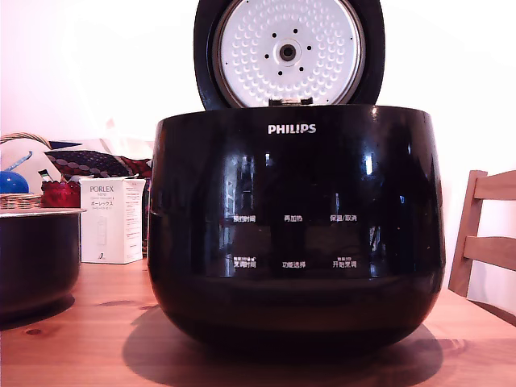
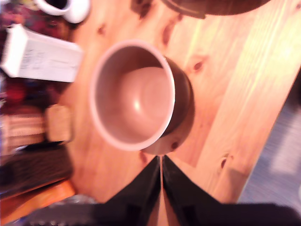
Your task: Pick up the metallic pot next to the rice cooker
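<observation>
Nearest the exterior camera, filling the centre of its frame, the Philips rice cooker (image 1: 294,230) stands on the wooden table (image 1: 89,339) with its lid (image 1: 288,52) raised, dimpled white plate showing. At the lower left edge of that frame the metallic pot (image 1: 36,258) sits on the same table, cut off by the border and clear of the cooker. Behind the pot stands a white Porlex box (image 1: 111,219), and a wooden chair (image 1: 484,238) shows at far right. In the wrist view the gripper (image 2: 161,160) hovers above the table, fingers pressed together and empty, tips just short of the pot's pale rim (image 2: 133,94).
</observation>
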